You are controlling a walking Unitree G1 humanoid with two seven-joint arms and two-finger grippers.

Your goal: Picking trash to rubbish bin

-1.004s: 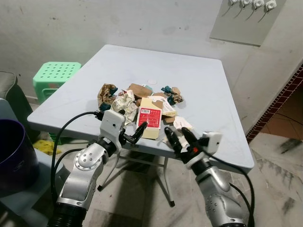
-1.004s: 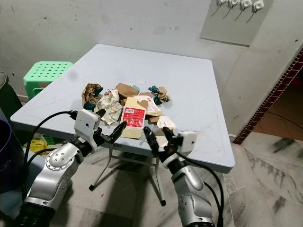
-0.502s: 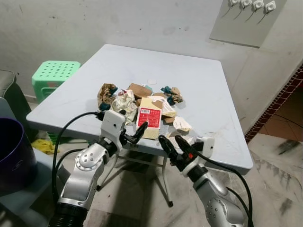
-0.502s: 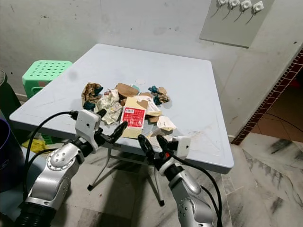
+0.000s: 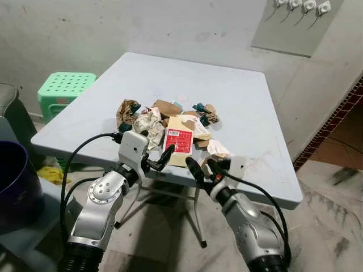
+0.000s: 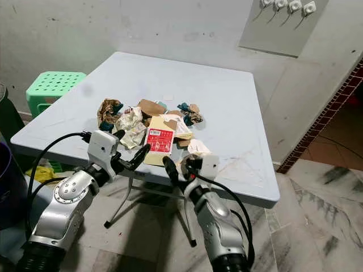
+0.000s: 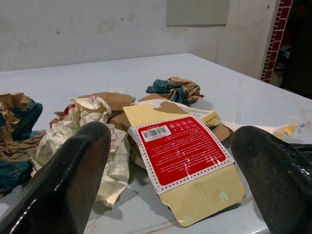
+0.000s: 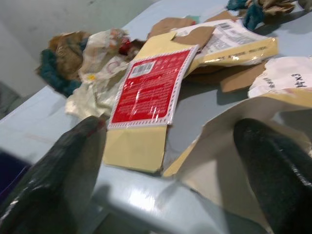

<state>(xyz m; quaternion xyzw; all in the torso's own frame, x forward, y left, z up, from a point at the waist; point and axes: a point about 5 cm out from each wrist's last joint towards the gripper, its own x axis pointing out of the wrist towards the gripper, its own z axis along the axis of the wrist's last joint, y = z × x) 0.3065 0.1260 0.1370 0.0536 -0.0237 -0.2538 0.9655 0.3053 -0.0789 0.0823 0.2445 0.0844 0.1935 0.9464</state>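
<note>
Both raised at the table (image 5: 266, 113) edge: left gripper (image 5: 160, 158) spread before the red-and-yellow packet (image 5: 180, 146), right gripper (image 5: 203, 168) spread by torn paper (image 8: 253, 122).

Even soft light; right wrist view blurred.

One table (image 5: 244, 107), one stool (image 5: 65, 89), two grippers.

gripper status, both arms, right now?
Left gripper: open, empty, at the table's near edge facing the red-labelled yellow packet.
Right gripper: open, empty, by the torn white paper.
</note>
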